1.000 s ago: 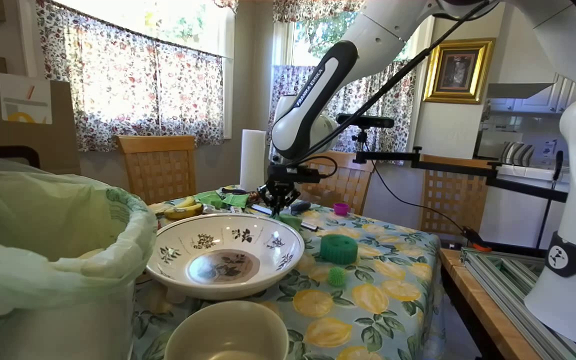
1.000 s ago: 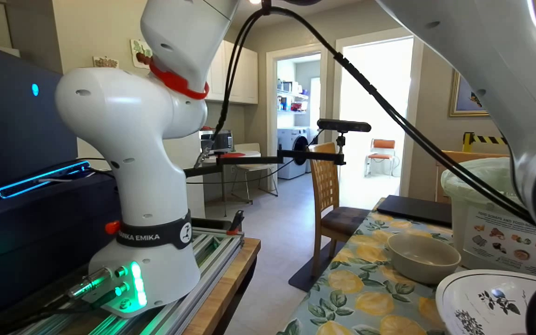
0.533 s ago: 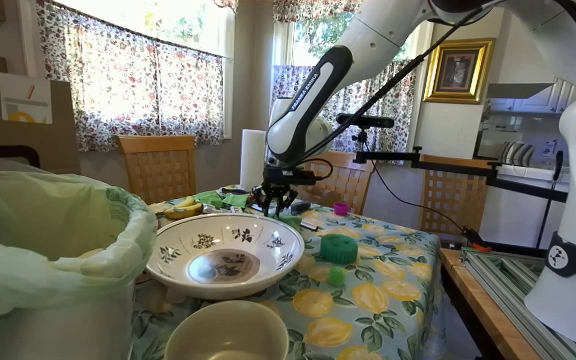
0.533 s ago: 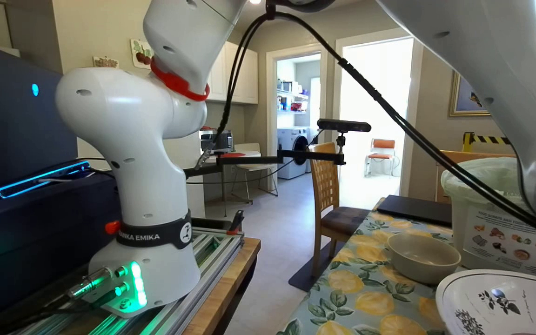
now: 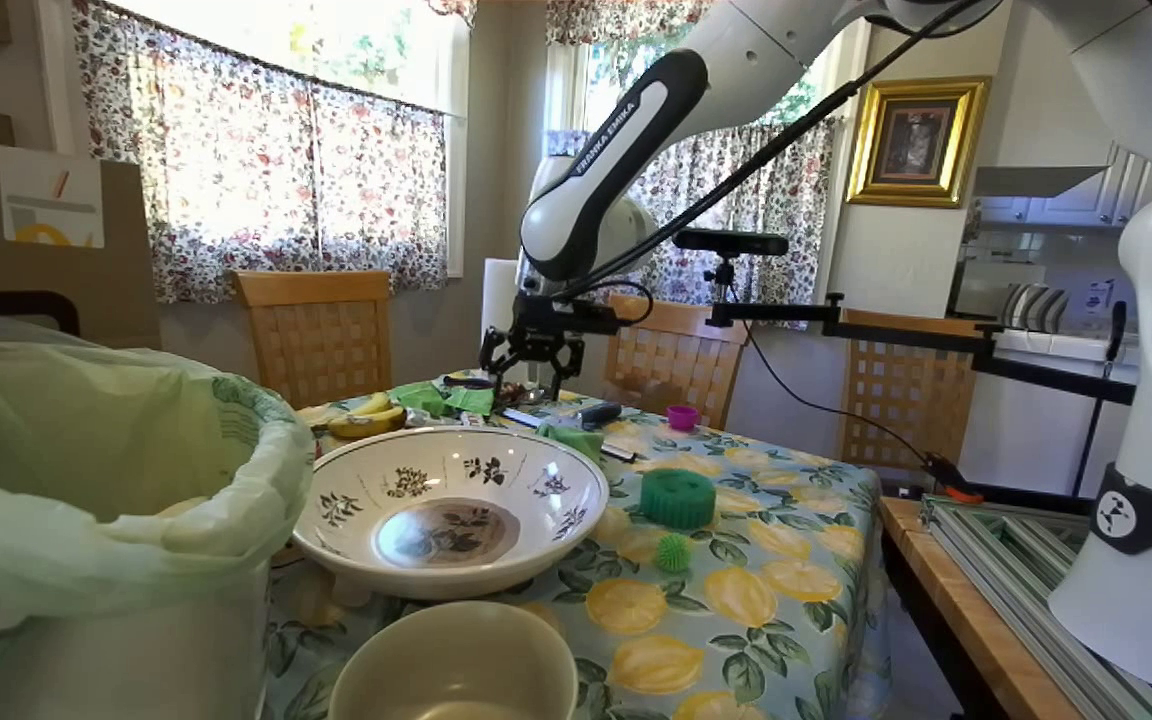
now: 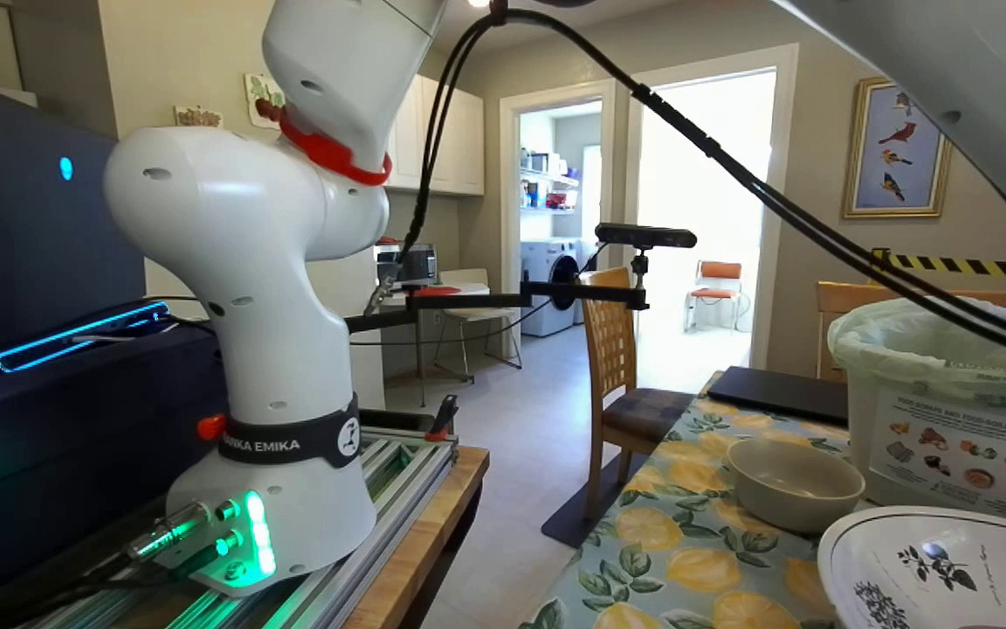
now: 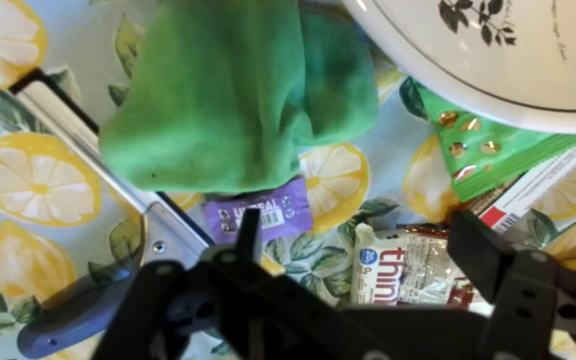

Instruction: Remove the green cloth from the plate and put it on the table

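The green cloth [image 7: 228,105] lies crumpled on the lemon-print table [image 5: 806,630], beside the plate [image 7: 498,75] rather than in it. In an exterior view the cloth [image 5: 573,438] shows just behind the far rim of the wide white plate [image 5: 446,530], whose inside holds nothing. Part of that plate [image 6: 931,603] appears in an exterior view too. My gripper [image 5: 527,393] hovers above the table beyond the plate, apart from the cloth. In the wrist view the gripper [image 7: 355,222] stands open, its fingers wide apart with nothing held; wrappers lie below the gap.
Around the cloth lie a blue-handled squeegee [image 7: 88,150], a purple wrapper [image 7: 288,210], a bar wrapper [image 7: 383,270] and a green snack bag [image 7: 493,140]. Bananas [image 5: 366,420], a green disc [image 5: 677,498], a beige bowl [image 5: 456,665] and a lined bin [image 5: 116,600] also stand about.
The gripper was shut low at the cloth a second ago. Its fingers have spread, and it has risen and shifted slightly left in an exterior view, leaving the cloth on the table.
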You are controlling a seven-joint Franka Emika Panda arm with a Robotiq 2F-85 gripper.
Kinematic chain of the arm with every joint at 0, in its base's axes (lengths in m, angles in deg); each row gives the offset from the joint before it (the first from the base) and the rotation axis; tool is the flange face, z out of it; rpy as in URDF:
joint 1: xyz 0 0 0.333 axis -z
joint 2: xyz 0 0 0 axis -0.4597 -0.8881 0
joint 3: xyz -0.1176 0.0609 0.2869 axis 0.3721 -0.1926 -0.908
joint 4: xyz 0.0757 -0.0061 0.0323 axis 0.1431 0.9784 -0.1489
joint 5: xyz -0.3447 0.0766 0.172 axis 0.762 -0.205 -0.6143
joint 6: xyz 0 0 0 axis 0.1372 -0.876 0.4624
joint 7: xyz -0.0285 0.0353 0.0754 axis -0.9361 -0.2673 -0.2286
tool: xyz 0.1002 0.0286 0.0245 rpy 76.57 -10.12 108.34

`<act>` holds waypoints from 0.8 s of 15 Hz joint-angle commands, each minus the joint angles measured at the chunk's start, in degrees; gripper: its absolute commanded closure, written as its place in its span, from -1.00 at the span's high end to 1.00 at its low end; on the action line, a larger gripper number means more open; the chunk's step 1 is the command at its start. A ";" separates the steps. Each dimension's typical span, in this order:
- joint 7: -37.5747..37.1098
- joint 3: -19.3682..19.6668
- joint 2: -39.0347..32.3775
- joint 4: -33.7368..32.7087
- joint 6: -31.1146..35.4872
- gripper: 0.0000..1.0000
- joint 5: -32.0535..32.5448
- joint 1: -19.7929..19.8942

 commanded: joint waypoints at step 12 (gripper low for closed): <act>17.63 -4.21 16.56 10.01 -7.89 1.00 1.55 1.46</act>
